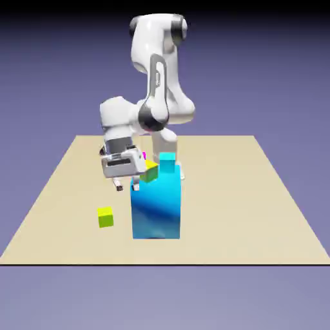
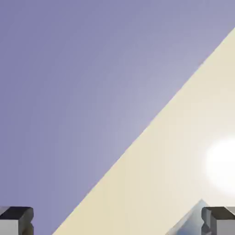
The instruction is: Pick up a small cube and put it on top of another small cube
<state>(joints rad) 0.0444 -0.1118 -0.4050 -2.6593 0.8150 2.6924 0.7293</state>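
Observation:
The small cube [image 1: 106, 217], tiny and bright lime, rests on the tan table [image 1: 258, 213] toward the exterior view's left. It is out of the hand view. My gripper [image 1: 127, 187] hovers above the table, up and to the right of that cube and close to the upper left corner of the tall blue-cyan block [image 1: 156, 207]. In the hand view my gripper [image 2: 117, 222] is open, its fingertips [image 2: 16, 221] far apart at the bottom corners with nothing held between them. That view holds only backdrop, a slanted table edge [image 2: 151, 124] and a bluish peak at the bottom right.
A cube with a golden-yellow top and green sides [image 1: 151, 171] sits on top of the tall block, partly hidden by my hand. A small cyan block [image 1: 167, 161] shows at the tall block's top. A sliver of magenta [image 1: 144, 155] peeks out behind the hand.

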